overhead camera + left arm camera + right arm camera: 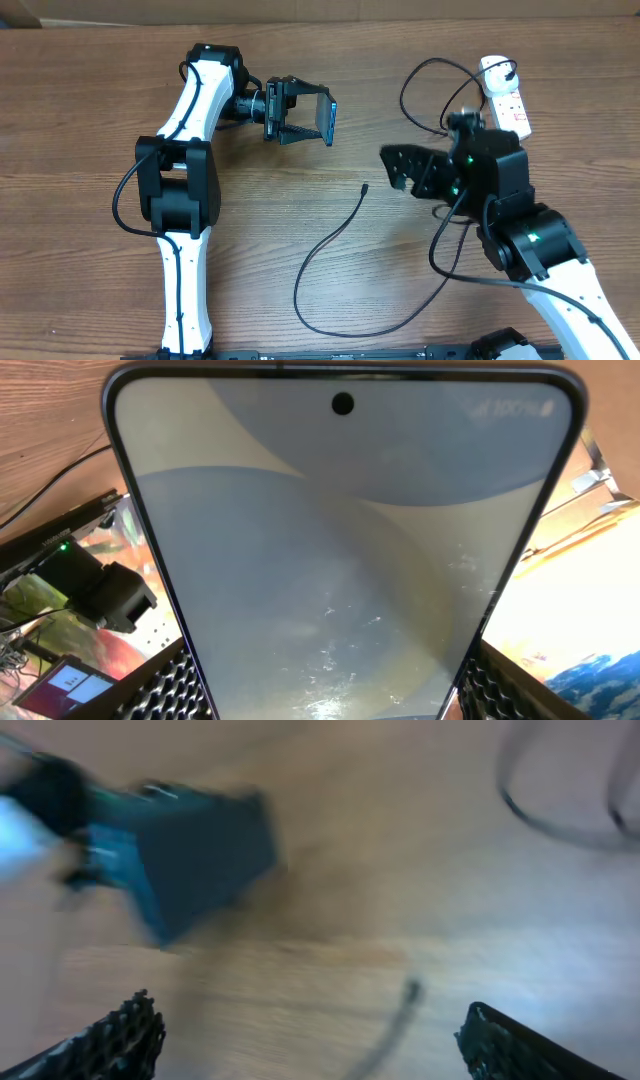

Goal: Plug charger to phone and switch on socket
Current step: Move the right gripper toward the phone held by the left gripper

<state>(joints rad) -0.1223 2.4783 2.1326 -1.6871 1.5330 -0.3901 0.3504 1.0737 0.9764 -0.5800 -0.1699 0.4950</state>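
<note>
Wood-grain tabletop (90, 100), two arms over it. The phone (326, 118) is up off the tabletop, clamped in the left claw (300, 120) and held on edge with one end sticking out toward the middle. In the left wrist view the screen (340, 560) fills the frame, and ribbed fingers (175, 685) pinch its long sides near the bottom. I judge the phone rigid and light, with smooth, slippery glass that scratches easily. The side grip looks right. Which end has the port, can't tell.

The charger (330, 240) is a thin black cable lying loose in a long curve. Its plug tip (364, 187) is on the tabletop between the two claws, touching neither. Likely very light and limp, so it flops if taken far back. Best to grab just behind the tip, on the stiff part. It is a small target and easy to nudge away.

The right claw (395, 170) is wide open and empty, and hovers near the tip. The right wrist view is blurred.

The socket (505, 95) sits far right with a black plug (512, 72) in it. Its switch is too small to read. The charger's slack loops past the right arm, a snag risk.
</note>
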